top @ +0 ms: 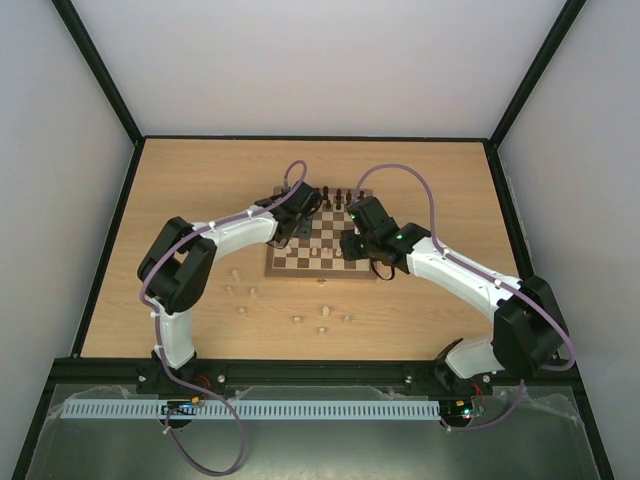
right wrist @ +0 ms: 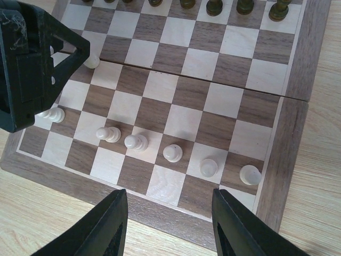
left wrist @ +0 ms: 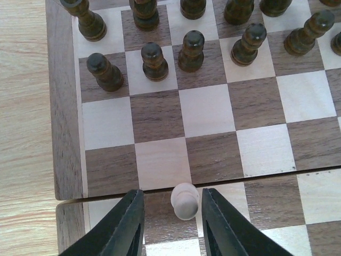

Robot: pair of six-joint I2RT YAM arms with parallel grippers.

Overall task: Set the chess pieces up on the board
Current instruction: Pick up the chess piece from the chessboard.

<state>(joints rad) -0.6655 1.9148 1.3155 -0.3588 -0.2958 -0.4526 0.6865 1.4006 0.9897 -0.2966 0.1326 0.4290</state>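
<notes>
Partly done: a row of pale pawns [right wrist: 173, 153] on the near side of the board [top: 300, 262], more pale pieces [top: 297, 319] out on the bench [top: 200, 180]. Left fingers [left wrist: 170, 226] low over mid-board, spread either side of one pawn [left wrist: 185, 200], not pinching yet. Right fingers [right wrist: 170, 224] spread and empty above the near edge.

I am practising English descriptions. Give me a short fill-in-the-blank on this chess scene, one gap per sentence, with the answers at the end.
1. The pawn between the fingers of the left claw is ___ in colour (pale/dark).
2. The dark pieces stand on the ___ side of the board, seen from the arm bases (near/far).
3. The right claw is open over the board's edge and holds ___.

Answers: pale; far; nothing.
</notes>
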